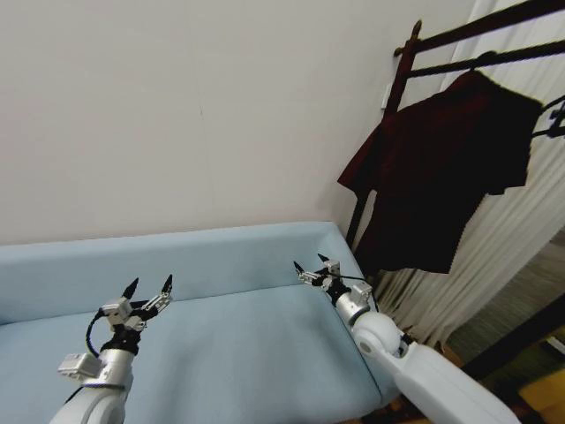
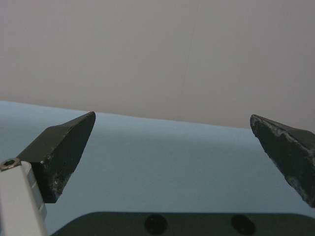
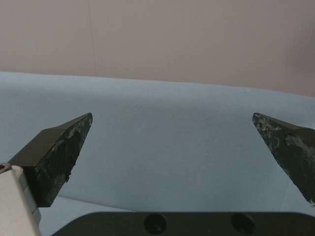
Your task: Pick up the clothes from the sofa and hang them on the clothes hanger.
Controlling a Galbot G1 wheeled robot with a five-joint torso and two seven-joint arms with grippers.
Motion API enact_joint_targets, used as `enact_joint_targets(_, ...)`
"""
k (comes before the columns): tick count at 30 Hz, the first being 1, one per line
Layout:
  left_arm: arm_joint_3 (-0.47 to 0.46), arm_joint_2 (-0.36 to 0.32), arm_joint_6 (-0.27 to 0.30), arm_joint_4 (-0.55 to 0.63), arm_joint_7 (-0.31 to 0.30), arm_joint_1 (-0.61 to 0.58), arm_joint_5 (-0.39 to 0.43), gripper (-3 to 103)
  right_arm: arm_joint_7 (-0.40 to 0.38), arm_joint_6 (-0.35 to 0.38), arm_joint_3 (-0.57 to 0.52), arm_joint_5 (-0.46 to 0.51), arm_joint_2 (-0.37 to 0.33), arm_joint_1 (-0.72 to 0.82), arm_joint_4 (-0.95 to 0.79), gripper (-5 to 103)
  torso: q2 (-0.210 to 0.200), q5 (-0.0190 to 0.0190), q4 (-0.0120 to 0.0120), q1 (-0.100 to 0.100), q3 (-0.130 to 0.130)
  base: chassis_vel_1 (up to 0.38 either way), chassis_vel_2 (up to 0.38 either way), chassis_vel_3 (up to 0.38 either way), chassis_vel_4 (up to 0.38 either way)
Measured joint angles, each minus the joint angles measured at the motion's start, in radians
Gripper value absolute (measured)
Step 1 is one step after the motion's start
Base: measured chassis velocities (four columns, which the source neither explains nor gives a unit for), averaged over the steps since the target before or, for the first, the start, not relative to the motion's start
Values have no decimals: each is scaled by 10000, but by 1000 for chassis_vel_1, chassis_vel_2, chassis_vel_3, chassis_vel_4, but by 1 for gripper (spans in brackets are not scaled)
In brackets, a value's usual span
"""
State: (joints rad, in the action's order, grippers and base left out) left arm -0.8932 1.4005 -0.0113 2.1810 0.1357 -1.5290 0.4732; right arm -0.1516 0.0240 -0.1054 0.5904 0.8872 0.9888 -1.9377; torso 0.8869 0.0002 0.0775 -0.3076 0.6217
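1. The dark red short-sleeved garment (image 1: 441, 177) hangs from the lower rail of the dark wooden clothes rack (image 1: 402, 84). The rack stands on the robot's right, beside the end of the sofa and in front of a pale pleated curtain (image 1: 516, 238). The garment drapes unevenly, with one side flaring toward the plain off-white wall (image 1: 177, 106).
2. The light blue upholstered sofa (image 1: 238, 344) lies below both arms. The stretch of seat and backrest in view carries no clothing.
3. The left hand (image 1: 150, 283) hovers over the seat on the robot's left. Its two dark pointed fingers are spread apart and hold nothing.
4. The right hand (image 1: 310, 261) hovers near the sofa's right end, close to the backrest. Its fingers are likewise apart and empty, and the rack is just beyond it.
5. Judging from this, the hanging step looks done, and both arms are free above the sofa.
6. Any next move calls for checking the rest of the sofa for more clothes. Whether the garment sits on a hanger hook or straight on the rail, and how securely, cannot be told.
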Motion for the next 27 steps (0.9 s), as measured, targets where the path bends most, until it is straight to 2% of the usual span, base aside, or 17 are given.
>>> enact_joint_targets(3,6,238,-406,-335,23,0,-448,100,619,-65,-1220,-895,480,1185,-139,100,0,-1,5,1,0,0,0,0,0)
enact_joint_targets(9,51,633,-677,-521,105,-77,-693,100,742,149,-2511,-1655,1086,2498,-789,100,0,-1,5,1,-1,0,0,0,0)
enact_joint_targets(11,105,955,-783,-534,214,-197,-801,100,970,752,-3309,-1927,1746,3346,-1517,100,0,-2,5,1,-1,0,0,0,0)
enact_joint_targets(13,167,1239,-823,-491,267,-332,-898,100,1249,1341,-3680,-2162,2377,3940,-2209,100,1,-4,7,1,-1,0,0,0,0)
enact_joint_targets(14,167,1239,-823,-491,267,-332,-898,100,1249,1341,-3680,-2162,2377,3940,-2209,100,1,-4,7,1,-1,0,0,0,0)
enact_joint_targets(16,223,1515,-837,-316,346,-552,-935,100,1652,1557,-3748,-2560,2985,4318,-2734,100,1,-4,4,2,-2,0,0,0,0)
enact_joint_targets(19,256,1709,-748,23,447,-887,-914,100,2059,1421,-3779,-3190,3683,4402,-2698,100,1,-1,0,2,0,0,0,0,0)
enact_joint_targets(23,279,1627,-381,395,414,-1198,-776,100,2113,1364,-4032,-3529,3953,4289,-2433,100,1,0,2,1,0,0,0,0,0)
enact_joint_targets(27,408,1223,-20,667,206,-1481,-490,100,2060,1602,-4270,-3215,3712,4098,-2258,100,2,-1,3,1,0,0,0,0,0)
